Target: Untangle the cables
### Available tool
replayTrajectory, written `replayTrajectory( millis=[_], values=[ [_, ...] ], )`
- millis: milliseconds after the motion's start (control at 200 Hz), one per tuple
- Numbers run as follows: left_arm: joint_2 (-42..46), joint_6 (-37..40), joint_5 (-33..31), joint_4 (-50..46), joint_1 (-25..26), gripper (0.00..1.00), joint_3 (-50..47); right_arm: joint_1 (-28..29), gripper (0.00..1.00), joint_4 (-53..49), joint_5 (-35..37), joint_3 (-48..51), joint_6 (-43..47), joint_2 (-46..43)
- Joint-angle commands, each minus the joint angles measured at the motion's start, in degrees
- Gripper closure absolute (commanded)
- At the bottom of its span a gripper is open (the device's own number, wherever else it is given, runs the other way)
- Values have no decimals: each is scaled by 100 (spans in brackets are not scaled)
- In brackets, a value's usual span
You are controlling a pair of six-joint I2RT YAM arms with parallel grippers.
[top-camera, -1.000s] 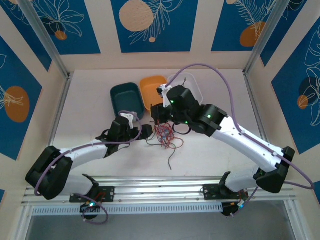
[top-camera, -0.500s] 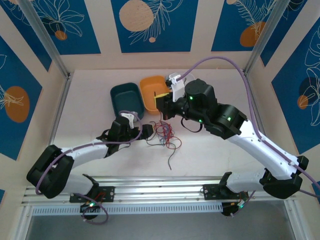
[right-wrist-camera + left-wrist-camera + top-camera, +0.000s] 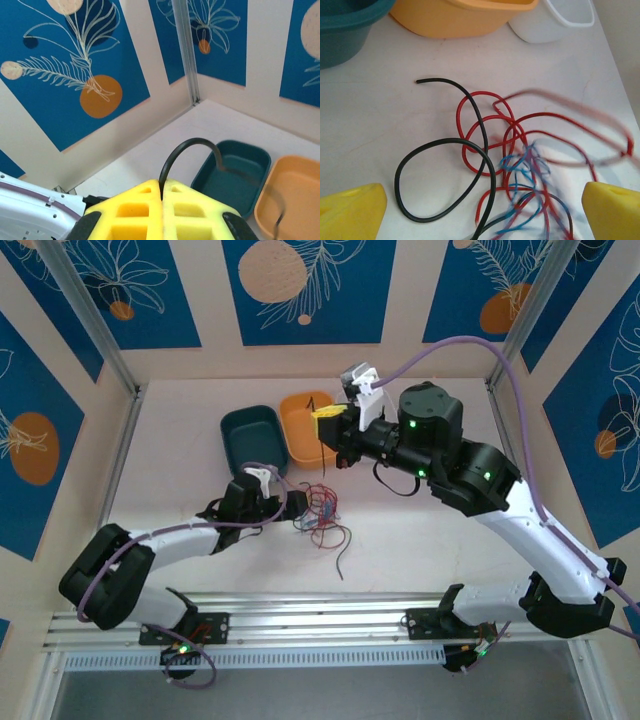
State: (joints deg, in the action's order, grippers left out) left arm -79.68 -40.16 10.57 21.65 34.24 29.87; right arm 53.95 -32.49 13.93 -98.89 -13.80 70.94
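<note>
The cables (image 3: 322,514) lie tangled on the white table: red loops (image 3: 487,127), a thick black loop (image 3: 445,180) and thin blue strands (image 3: 525,170). My left gripper (image 3: 291,503) rests low at the tangle's left side. It is open, its yellow fingertips (image 3: 351,210) wide apart around the near part of the heap (image 3: 482,220). My right gripper (image 3: 326,421) is raised over the orange bin (image 3: 303,426), shut (image 3: 162,187) on one black cable (image 3: 192,145). That cable arches up from the pads and hangs down toward the heap.
A teal bin (image 3: 250,435), the orange bin and a white bin (image 3: 388,405) stand in a row behind the tangle; the right arm covers part of the white one. A single dark wire (image 3: 341,560) trails toward the table's near edge.
The right gripper has risen from the tangle and moved back over the orange bin, drawing a black cable up with it. The heap has shifted slightly. The left gripper has stayed open in place.
</note>
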Motion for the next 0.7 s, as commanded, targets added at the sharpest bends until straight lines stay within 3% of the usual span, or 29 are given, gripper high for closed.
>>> replayTrajectory(
  millis=[0,195,415,560,695],
  values=[
    [-22,-20,147,183,-35,0,143,22,100,92,-23,-333,341,-135],
    [28,-18,130,164,-31,0,133,25,100,60,135,-545,600,-150],
    [235,-5,32,-41,-31,0,150,-113,100,-45,907,-584,665,-26],
    [553,22,-206,-306,-31,0,128,-627,100,-510,907,-924,412,354],
    [945,91,-558,-693,-31,0,99,-1324,100,-901,486,-1223,121,814]
  ],
)
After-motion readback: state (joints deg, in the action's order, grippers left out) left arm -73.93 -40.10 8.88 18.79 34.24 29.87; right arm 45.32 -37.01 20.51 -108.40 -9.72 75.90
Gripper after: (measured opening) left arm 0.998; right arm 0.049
